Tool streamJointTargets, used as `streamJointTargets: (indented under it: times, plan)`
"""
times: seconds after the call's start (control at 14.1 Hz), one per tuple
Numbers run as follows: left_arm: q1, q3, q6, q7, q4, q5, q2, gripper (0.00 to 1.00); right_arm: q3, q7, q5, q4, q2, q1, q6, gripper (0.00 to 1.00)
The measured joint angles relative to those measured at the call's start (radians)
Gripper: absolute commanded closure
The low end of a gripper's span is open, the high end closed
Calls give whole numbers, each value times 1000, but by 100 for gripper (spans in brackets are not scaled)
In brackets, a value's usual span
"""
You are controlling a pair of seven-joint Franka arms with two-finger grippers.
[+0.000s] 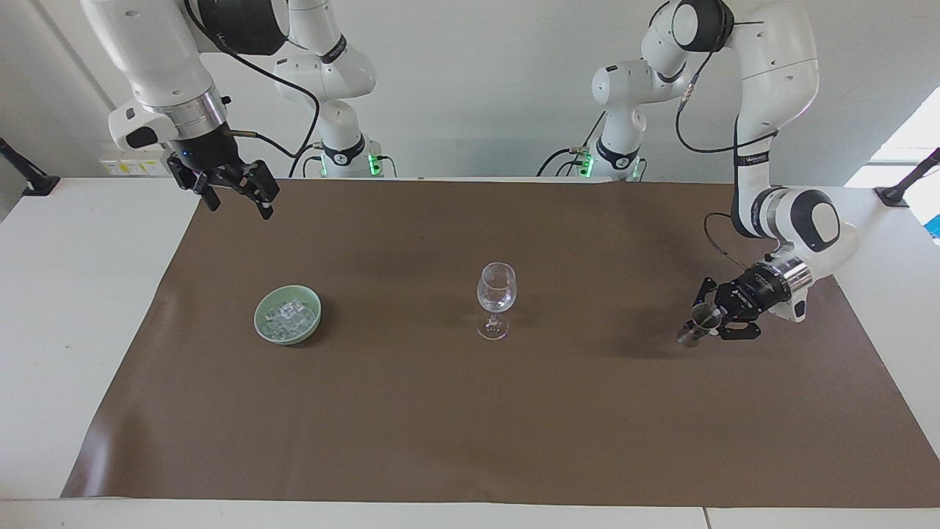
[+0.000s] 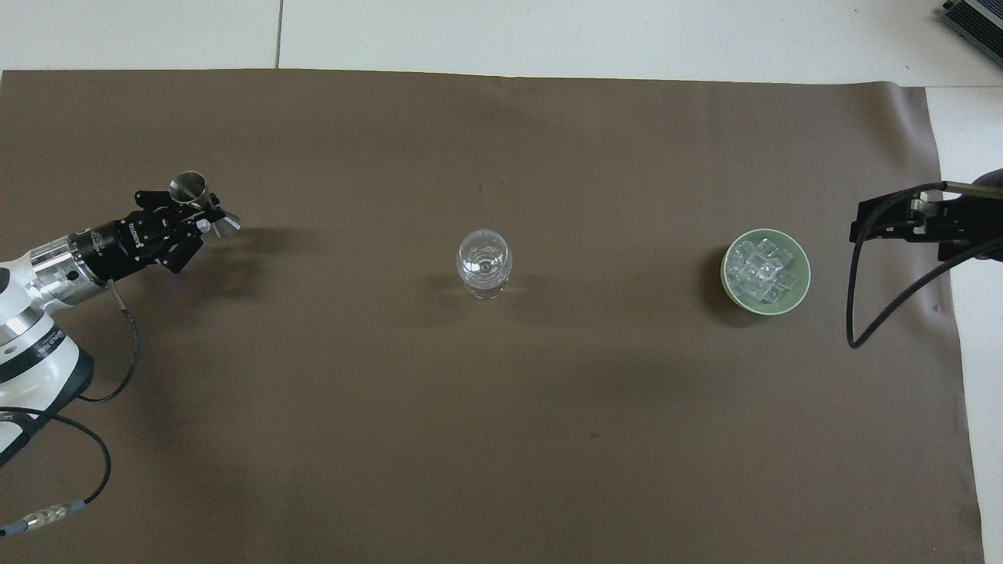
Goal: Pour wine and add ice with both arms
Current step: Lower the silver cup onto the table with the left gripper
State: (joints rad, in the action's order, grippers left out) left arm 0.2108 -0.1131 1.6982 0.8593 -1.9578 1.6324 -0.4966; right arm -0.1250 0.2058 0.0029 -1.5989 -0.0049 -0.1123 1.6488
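Observation:
My left gripper (image 1: 705, 318) is shut on a small steel jigger (image 1: 696, 325), held tilted and low over the brown mat at the left arm's end; both show in the overhead view, the gripper (image 2: 196, 218) and the jigger (image 2: 196, 200). A clear stemmed wine glass (image 1: 496, 290) stands upright at the mat's middle (image 2: 483, 262). The ice (image 1: 291, 316) is a heap of clear cubes in a pale green bowl (image 1: 263, 323) toward the right arm's end (image 2: 764, 270). My right gripper (image 1: 240, 206) waits open and empty, raised over the mat's edge.
The brown mat (image 1: 470, 426) covers most of the white table (image 1: 81, 294). Cables hang from both wrists; the right arm's cable (image 2: 862, 298) loops beside the bowl (image 2: 804, 288) in the overhead view.

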Motion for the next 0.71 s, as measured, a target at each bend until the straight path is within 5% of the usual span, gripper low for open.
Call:
streamJointTargets:
  times: [0.71]
  plan:
    - [33,7,-102,-161,4,16,-66,100,0,0,0,0,0,0,0,0]
